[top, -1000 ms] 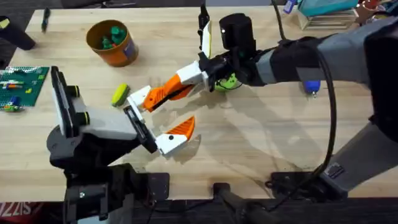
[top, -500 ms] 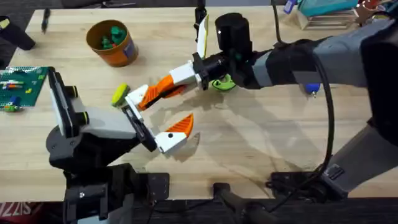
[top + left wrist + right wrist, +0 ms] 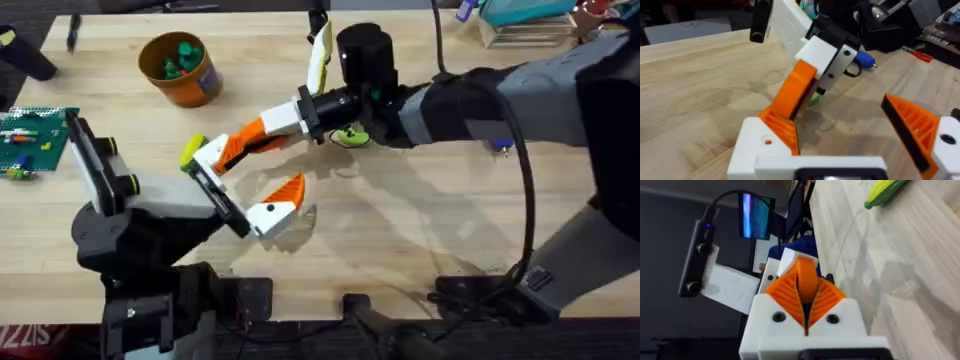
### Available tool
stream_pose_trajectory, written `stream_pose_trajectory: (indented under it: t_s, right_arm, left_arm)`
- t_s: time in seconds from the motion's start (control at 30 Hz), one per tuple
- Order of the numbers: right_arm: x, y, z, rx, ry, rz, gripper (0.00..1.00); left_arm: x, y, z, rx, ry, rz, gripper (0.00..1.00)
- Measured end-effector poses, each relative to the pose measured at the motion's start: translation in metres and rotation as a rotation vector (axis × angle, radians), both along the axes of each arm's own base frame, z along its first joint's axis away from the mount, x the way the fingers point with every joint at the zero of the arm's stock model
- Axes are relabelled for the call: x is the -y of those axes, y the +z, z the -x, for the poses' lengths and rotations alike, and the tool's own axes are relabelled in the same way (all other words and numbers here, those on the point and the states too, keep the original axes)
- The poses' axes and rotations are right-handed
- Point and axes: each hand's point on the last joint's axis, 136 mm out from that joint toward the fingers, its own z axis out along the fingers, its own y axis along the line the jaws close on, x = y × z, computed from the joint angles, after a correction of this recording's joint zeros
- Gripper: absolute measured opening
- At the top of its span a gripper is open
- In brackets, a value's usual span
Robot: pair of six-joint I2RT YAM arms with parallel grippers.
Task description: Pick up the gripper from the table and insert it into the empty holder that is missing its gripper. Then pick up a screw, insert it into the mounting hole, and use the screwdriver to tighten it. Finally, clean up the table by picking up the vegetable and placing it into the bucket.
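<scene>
The orange bucket [image 3: 180, 68] stands at ten o'clock on the tabletop [image 3: 420, 230], dark green pieces [image 3: 178, 55] inside. The yellow vegetable [image 3: 191, 151] lies at nine, beside the holder [image 3: 208, 160]. The right gripper [image 3: 240, 147] is clenched on the orange gripper [image 3: 234, 149], pressing it at the holder. The left gripper [image 3: 240, 187] is spread wide.

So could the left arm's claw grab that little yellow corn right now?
Probably not right away. The corn lies just beside the left claw, so it is close, but the right claw is pressing the orange tip into the left claw's holder.
</scene>
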Motion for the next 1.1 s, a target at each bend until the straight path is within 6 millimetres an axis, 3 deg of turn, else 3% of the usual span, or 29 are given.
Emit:
stream_pose_trajectory:
  t_s: [0.93, 1.1]
  right_arm:
    - [-0.011, 0.001, -0.003, 0.040, -0.086, 0.020, 0.020]
    - [-0.010, 0.000, -0.001, 0.036, -0.078, 0.020, 0.167]
  left_arm:
    - [-0.006, 0.000, -0.006, -0.002, 0.047, -0.002, 0.986]
    - [-0.005, 0.000, -0.005, -0.001, 0.042, -0.002, 0.986]
